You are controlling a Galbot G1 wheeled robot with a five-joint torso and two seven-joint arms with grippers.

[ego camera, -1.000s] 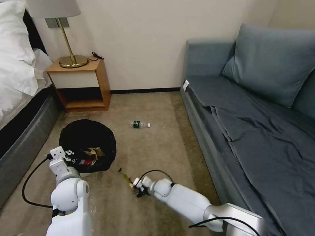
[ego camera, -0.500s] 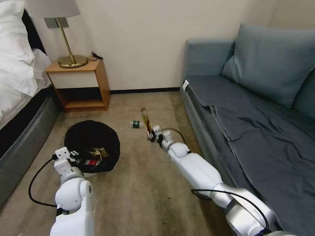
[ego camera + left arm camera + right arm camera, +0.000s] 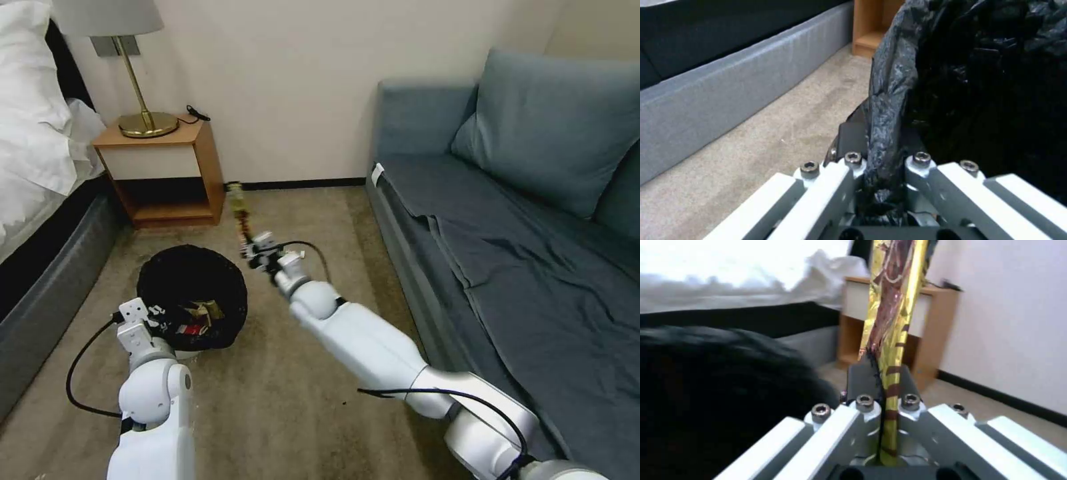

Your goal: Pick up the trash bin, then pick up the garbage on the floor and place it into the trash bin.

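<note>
Crinkly gold wrapper (image 3: 891, 316) (flat) in right claw (image 3: 882, 386)

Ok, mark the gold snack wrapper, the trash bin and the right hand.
gold snack wrapper (image 3: 889, 306), right wrist view, mid-strip.
trash bin (image 3: 167, 267), head view, far liner rim.
right hand (image 3: 251, 245), head view, between its fingertips, shut on the wrapper.

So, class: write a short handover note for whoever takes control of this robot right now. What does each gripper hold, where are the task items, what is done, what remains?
Left gripper: shut on the trash bin liner at its near rim.
Right gripper: shut on the gold snack wrapper, raised beside the bin's right edge, not over the opening.
Done: brown paper bag and red-and-white carton are in the bin.
Left: drop the wrapper in; a bottle cap shows behind the right wrist, so that bottle remains on the floor.
</note>
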